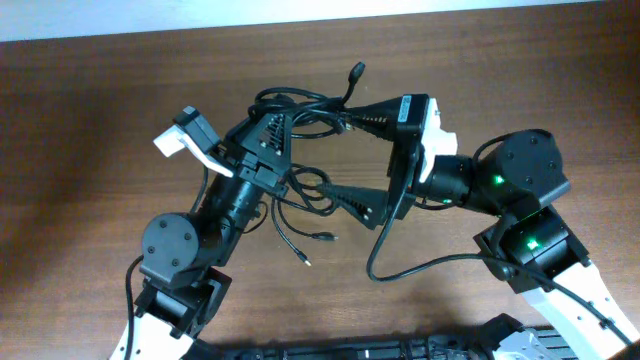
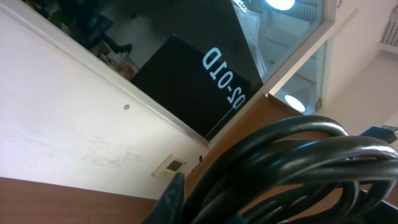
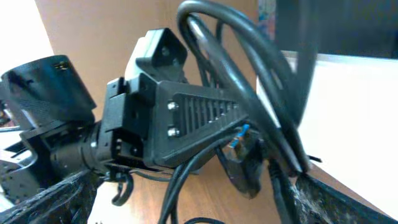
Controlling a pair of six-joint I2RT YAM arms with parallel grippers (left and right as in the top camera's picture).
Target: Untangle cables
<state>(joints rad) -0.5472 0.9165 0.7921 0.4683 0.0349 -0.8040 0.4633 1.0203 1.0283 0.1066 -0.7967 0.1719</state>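
Near the middle of the brown wooden table (image 1: 90,120), the thin black cables with small plug ends (image 1: 296,100) form a loose tangle between the two arms. The left gripper (image 1: 276,124) has its jaws pressed together on a bunch of the loops, and several strands drape over its ribbed black fingers. The right gripper (image 1: 338,152) faces it with jaws spread wide, one finger on each side of the tangle, gripping nothing. Whether a finger brushes a strand cannot be told. Two loose plug ends hang in the air beside the left arm.
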